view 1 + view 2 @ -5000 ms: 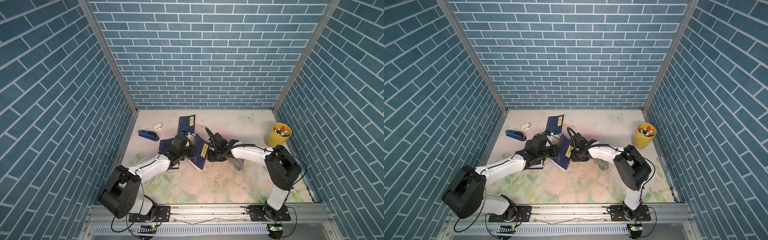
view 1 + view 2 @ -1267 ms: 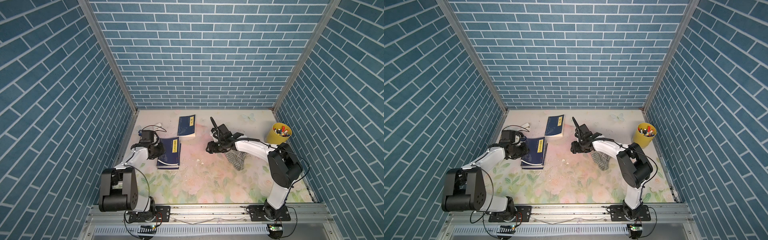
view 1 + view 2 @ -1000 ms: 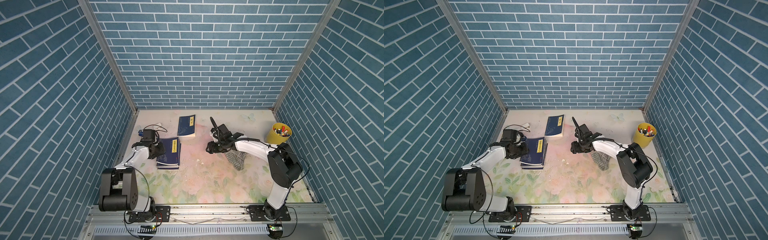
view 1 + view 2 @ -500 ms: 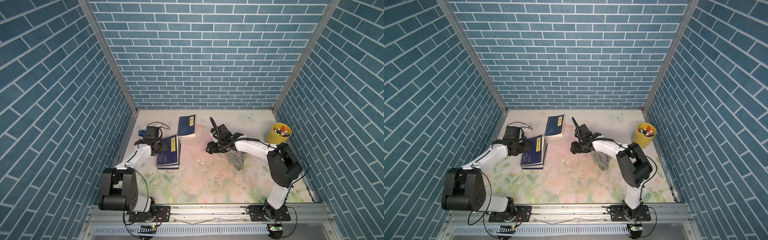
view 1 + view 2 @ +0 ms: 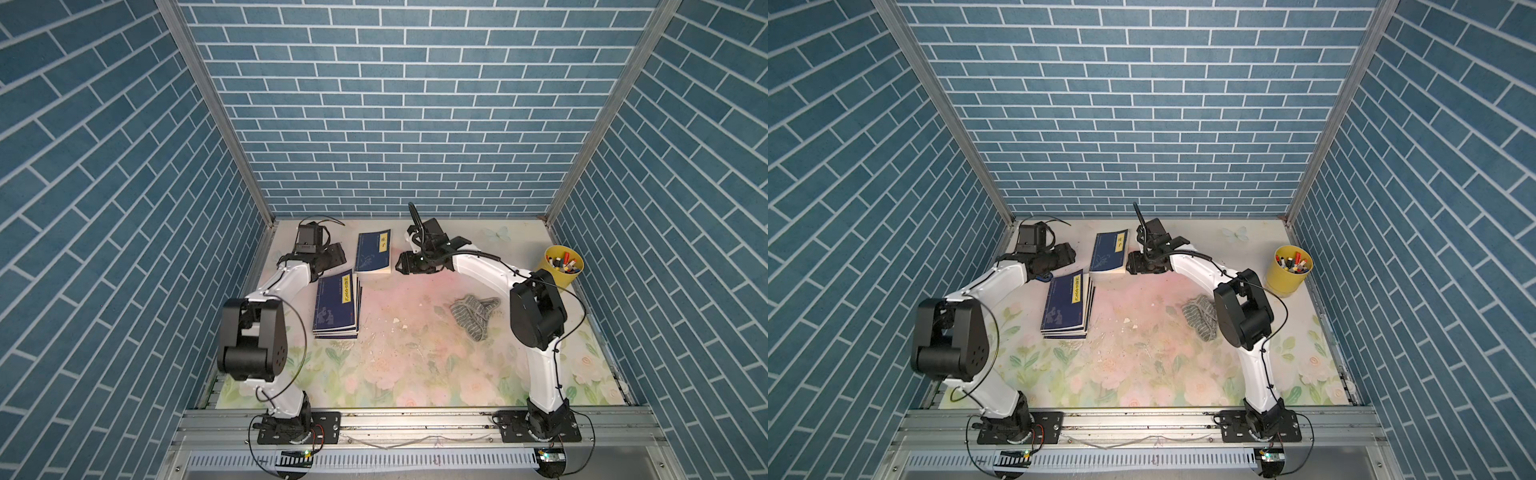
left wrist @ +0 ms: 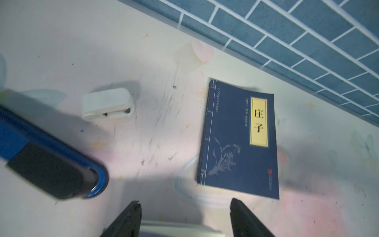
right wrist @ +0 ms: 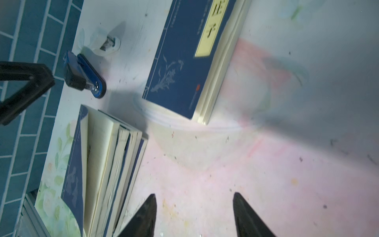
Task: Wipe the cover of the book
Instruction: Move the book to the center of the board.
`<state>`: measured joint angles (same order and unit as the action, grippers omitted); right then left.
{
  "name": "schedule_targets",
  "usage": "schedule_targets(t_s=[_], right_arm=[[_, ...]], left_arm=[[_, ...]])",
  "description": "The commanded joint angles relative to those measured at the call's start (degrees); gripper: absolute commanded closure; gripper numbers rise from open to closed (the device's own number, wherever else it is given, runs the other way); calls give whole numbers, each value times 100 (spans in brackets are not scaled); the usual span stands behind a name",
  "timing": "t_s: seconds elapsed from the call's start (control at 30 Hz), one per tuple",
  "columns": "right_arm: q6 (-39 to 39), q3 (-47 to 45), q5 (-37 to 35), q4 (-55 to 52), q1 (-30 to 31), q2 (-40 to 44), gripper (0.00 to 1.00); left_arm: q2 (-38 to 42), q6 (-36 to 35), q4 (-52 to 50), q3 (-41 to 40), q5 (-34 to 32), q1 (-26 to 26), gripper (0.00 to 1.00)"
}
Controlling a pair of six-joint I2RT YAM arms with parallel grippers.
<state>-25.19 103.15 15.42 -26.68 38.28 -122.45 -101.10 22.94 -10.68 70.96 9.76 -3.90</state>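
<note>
A dark blue book [image 5: 373, 257] with a yellow title label lies alone near the back of the table, seen also in both wrist views [image 6: 240, 139] [image 7: 184, 61]. In front of it a stack of similar blue books [image 5: 336, 305] [image 7: 106, 174] lies slightly fanned. My left gripper [image 5: 333, 258] [image 6: 185, 207] hangs open and empty behind the stack, left of the lone book. The right gripper [image 5: 405, 268] [image 7: 194, 198] is open and empty over bare table, just right of that book. A grey striped cloth [image 5: 473, 313] lies crumpled on the table beside the right arm, touched by neither gripper.
A blue and black stapler [image 6: 51, 164] [image 7: 86, 79] and a small white object [image 6: 107, 103] lie by the left wall, close to the left gripper. A yellow cup of pens [image 5: 563, 264] stands at the right wall. Crumbs dot the floral mat [image 5: 395, 332].
My left gripper has opened and moved from the stack's left edge towards the back of the table. The right arm has moved towards the back too.
</note>
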Motion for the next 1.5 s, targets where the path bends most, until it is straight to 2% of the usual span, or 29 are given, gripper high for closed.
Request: schedule_targets(t_s=[0.0,0.3,0.43,0.83,0.93,1.23,1.47], right_arm=[[55,713,88,-517,-27,-608,41],[-53,2940,240,-1375,-60,-2251,44],[-73,3497,251,-1587,-84,-2671,44],[-162,3846,487,-1588,-260,-3139,60],[-162,3894,506,-1599,-273,-3198,62],[-39,4182,610,-1772,-286,-3403,59],[4,4167,578,-1925,-286,-3386,71]], left_arm=[[-674,-52,-53,660,260,-32,29],[-1986,-124,-137,1766,733,-158,35],[-2289,-192,-173,1990,782,-249,36],[-3181,-293,-910,3077,706,-356,43],[-3326,-316,-1088,3214,727,-422,49],[-3259,-417,-925,2913,971,-608,65],[-3302,-416,-928,3027,1198,-843,71]])
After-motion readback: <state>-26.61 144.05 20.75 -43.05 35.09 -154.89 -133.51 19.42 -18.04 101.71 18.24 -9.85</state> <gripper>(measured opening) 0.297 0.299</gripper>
